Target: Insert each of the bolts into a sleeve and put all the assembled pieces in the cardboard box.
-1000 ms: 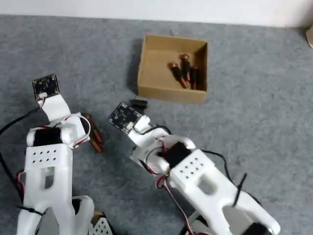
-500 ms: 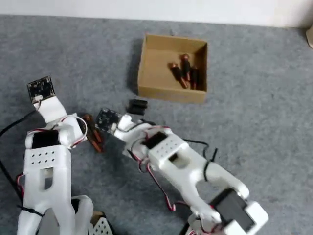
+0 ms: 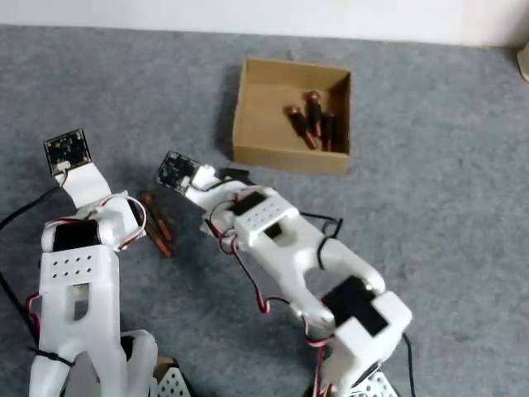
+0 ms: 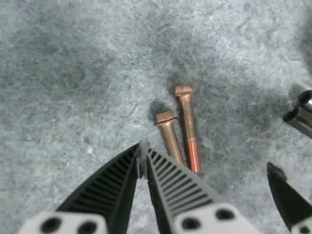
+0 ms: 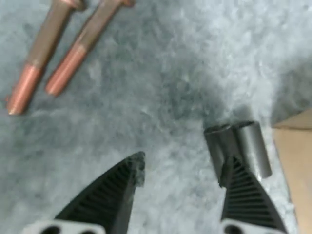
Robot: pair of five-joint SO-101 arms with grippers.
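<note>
**On the grey desk (image 3: 430, 190), next to the box: sleeve pick-up in hand**

Cardboard box (image 3: 289, 157) holds a few assembled pieces (image 3: 310, 120), lying together toward one side. Two bare bolts (image 4: 186, 126) lie side by side on the desk, heads the same way, well apart from the box. Sleeves (image 5: 241, 146), two by the look of it, lie close together just beside the box's outer wall.

Right gripper (image 5: 184, 163): fingers spread wide, nothing held. It is low over the desk, with one fingertip in front of the sleeves, so they sit at that finger, not in the gap. Left gripper (image 4: 144, 155): fingers pressed together, empty, tips just beside the nearer bolt's shank.

Judgement: task part done, two bolts left to assemble. Current step looks like the right arm going for a sleeve.

Next move calls for:
- shift the right gripper sideways so one sleeve lies between the fingers, then close on it
- take one sleeve only, since they sit very close together
- the left gripper must open before it can take a bolt
</note>
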